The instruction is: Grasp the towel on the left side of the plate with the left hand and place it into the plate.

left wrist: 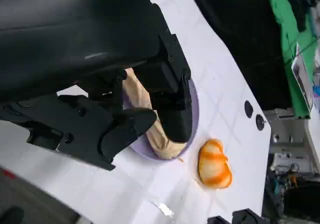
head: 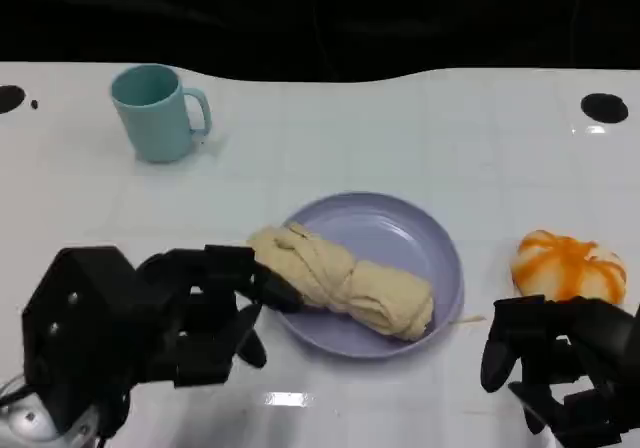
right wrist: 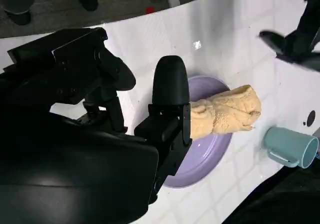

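Towel (head: 345, 280): beige, rolled and twisted, lying across the plate (head: 420, 230) from its left rim toward the front right; the left end overhangs the rim slightly. Also seen in the left wrist view (left wrist: 150, 119) and the right wrist view (right wrist: 225, 111).

Plate: lavender, round, shallow, near the middle of the white surface (head: 330, 138).

Left robot hand (head: 215, 308): black, just beside the plate's left rim, fingers reaching toward the towel's left end. One fingertip (head: 285, 293) lies at or against that end; the towel is not gripped. In the left wrist view the fingers (left wrist: 175, 109) overlap the towel and plate.

Right robot hand (head: 560, 363): black, at the front right of the surface, fingers curled inward, nothing in them; apart from the plate.

Mug (head: 155, 111): teal, upright, handle to the right, at the far left of the surface, well apart from the plate.

Orange-and-white object (head: 568, 265): rounded, right of the plate, just beyond the right robot hand; its kind cannot be told
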You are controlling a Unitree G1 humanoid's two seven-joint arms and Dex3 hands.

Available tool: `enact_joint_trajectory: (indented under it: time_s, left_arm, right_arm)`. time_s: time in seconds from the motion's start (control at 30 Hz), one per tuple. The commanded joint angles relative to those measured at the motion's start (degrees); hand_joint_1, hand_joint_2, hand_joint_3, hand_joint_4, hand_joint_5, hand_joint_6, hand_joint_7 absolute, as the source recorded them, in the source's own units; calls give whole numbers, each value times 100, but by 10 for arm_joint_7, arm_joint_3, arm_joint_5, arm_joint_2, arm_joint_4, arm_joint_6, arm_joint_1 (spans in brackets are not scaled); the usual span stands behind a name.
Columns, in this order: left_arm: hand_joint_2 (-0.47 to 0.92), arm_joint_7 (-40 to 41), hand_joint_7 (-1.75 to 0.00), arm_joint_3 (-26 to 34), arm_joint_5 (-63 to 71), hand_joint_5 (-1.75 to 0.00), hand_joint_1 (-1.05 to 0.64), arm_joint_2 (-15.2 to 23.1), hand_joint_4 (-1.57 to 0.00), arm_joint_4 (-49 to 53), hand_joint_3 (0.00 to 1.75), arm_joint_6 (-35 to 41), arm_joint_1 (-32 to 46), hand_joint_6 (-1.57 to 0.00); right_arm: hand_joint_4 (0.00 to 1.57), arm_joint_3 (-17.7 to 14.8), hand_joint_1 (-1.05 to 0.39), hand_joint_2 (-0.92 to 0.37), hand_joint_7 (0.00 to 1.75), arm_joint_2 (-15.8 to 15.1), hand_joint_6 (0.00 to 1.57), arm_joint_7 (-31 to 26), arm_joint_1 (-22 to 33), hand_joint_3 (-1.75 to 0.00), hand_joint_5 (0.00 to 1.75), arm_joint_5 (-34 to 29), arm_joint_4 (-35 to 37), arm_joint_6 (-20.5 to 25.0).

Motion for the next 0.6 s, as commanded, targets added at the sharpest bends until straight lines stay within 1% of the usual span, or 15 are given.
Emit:
enact_joint_trajectory:
  time_s: [0.03,0.13,0.3,0.43,0.6]
  left_arm:
    - [47,13,-148,12,-25,-174,-7,8,-81,-57,136,72,31,-81]
    - [45,28,-156,14,-32,-175,-8,2,-82,-60,135,111,31,-79]
    - [46,47,-158,28,-58,-175,-10,-7,-80,-56,133,174,12,-77]
    - [51,45,-158,36,-73,-175,-11,-2,-79,-51,126,188,6,-75]
    - [52,41,-159,33,-76,-175,-9,6,-78,-49,126,195,3,-74]
  right_arm:
    - [66,-8,10,-66,142,-6,65,4,-2,-98,167,5,7,-9]
    - [67,-10,9,-66,142,-7,65,4,-1,-98,167,5,10,-11]
    - [67,-13,10,-66,142,-6,66,5,2,-98,167,6,12,-13]
    - [67,-11,10,-66,142,-7,66,4,3,-98,168,2,11,-13]
    - [67,-8,10,-66,143,-6,66,5,2,-98,169,2,14,-14]
